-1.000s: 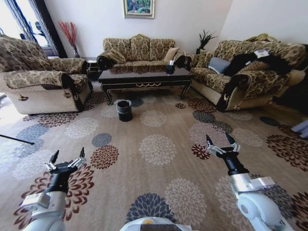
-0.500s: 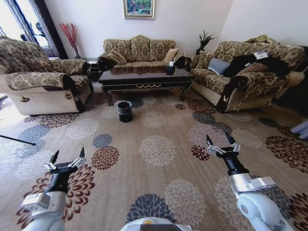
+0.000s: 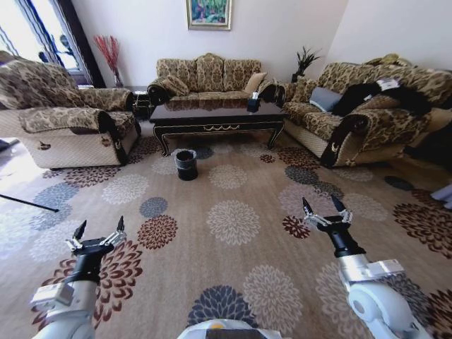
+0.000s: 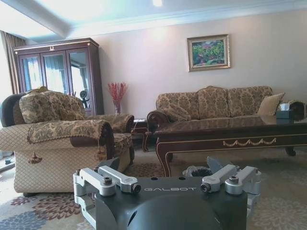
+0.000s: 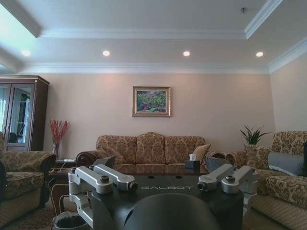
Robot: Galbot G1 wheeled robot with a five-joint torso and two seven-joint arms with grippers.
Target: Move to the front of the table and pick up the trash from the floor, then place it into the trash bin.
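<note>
The robot stands well back on the floor (image 3: 233,275), a beige-tan carpet of round flower medallions; the table (image 3: 215,113) lies far ahead, its glossy dark top running crosswise before a patterned sofa (image 3: 208,74) against the back wall; the trash bin (image 3: 186,164) sits on the carpet just in front of the table's front edge, nearer its left end, with a crinkled liner over its rim; a dark tissue box (image 3: 253,103) stands on the tabletop near the right end. No litter can be made out on the carpet at this range.

The left gripper (image 3: 99,230) hangs low over a maroon medallion at the near left of the carpet; its jaws are spread wide apart and hold nothing. The right gripper (image 3: 323,210) is raised over the near right of the carpet, close to a small maroon flower; its jaws are likewise splayed and bare.

An armchair (image 3: 67,120) flanks the table's left end; a second sofa (image 3: 367,113) flanks the right. In the left wrist view the table's gold-trimmed front edge (image 4: 240,141) shows beyond the gripper body, with the bin's liner (image 4: 196,171) just below it.
</note>
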